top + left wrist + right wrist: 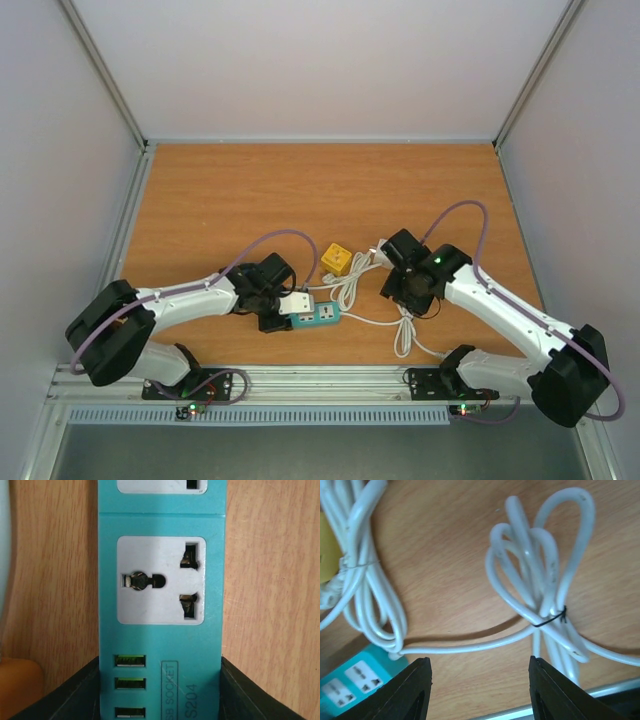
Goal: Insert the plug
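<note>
A teal power strip lies near the table's front, and its grey socket face fills the left wrist view. My left gripper is shut on the strip's USB end, with black fingers pressed against both sides. My right gripper is open and empty, its fingers hovering over bare wood above a white cord. A tied cord bundle lies to its right. I can pick out the plug.
A yellow cube adapter sits behind the strip. A second coil of white cord lies between the adapter and the strip, also in the right wrist view. A metal rail runs along the front edge.
</note>
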`<control>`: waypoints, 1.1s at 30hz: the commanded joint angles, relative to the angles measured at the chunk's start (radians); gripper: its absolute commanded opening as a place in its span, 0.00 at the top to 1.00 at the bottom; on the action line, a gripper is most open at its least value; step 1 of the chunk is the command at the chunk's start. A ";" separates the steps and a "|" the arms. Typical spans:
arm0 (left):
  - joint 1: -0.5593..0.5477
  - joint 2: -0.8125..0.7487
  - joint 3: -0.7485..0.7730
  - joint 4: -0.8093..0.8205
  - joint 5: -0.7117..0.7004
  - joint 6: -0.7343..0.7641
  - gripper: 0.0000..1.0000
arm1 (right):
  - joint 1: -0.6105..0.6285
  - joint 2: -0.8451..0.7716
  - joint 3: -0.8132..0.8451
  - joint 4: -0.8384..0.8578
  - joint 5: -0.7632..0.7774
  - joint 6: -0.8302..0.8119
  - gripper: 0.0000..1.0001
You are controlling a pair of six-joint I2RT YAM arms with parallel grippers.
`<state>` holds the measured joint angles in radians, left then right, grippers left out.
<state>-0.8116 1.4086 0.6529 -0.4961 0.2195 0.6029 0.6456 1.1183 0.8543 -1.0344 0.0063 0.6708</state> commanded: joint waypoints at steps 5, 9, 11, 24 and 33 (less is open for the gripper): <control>0.052 -0.028 -0.102 -0.064 -0.146 0.080 0.99 | 0.019 0.110 0.051 -0.142 0.104 0.072 0.43; 0.069 -0.053 -0.106 -0.097 -0.140 0.117 0.99 | 0.024 0.173 -0.012 -0.045 0.077 0.077 0.42; 0.080 -0.056 -0.118 -0.089 -0.142 0.127 0.99 | 0.027 0.194 -0.041 0.027 0.060 0.076 0.40; 0.083 -0.051 -0.067 -0.160 -0.055 0.181 0.99 | 0.028 0.401 -0.028 0.388 0.162 -0.062 0.66; 0.074 0.027 -0.047 -0.187 0.023 0.248 0.99 | 0.029 0.472 0.024 0.534 0.137 -0.284 0.60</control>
<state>-0.7269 1.3651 0.6399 -0.5701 0.2359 0.7799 0.6704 1.5307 0.8486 -0.7036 0.1726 0.5171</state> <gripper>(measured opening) 0.515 0.354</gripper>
